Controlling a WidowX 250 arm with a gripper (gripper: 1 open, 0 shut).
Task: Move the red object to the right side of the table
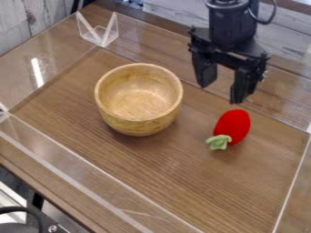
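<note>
Red matte strawberry-like toy [232,126] lies free; we'd lower the released black claw [227,81] straight astride its middle.

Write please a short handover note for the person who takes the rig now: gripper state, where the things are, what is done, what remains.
Gripper: open, empty, pointing down, hanging above the table behind the red object, not touching it.
Red object: lying on the table, right of the wooden bowl and apart from it, green end toward the camera.
Done: nothing gripped yet; the arm is only near the object.
Left: lower over the red object, close on it, carry it further to the right side, release.
</note>
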